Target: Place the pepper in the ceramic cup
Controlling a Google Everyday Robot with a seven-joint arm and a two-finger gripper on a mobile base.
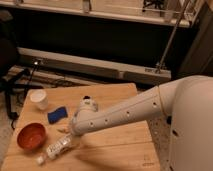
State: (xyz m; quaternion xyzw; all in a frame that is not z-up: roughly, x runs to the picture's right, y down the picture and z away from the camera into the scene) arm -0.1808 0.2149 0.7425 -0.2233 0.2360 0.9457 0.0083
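- Camera view looks down on a wooden table [115, 150] with plank seams, set in a dim room.
- Behind it runs a long pale rail [95, 67] under a dark wall; a metal pole [172, 37] leans at the right, and cables [30, 80] trail on the floor at the left.
- White cup [39, 98] stands at the table's left rear, a blue cloth [57, 114] beside it, and a red bowl [31, 136] nearer the front.
- Gripper [70, 132] sits low to the right of the bowl and the cloth, fingers spread wide, just above a clear bottle [57, 148].
- Pepper [63, 130] shows as a small pale sliver at the gripper's tip, well apart from the cup.
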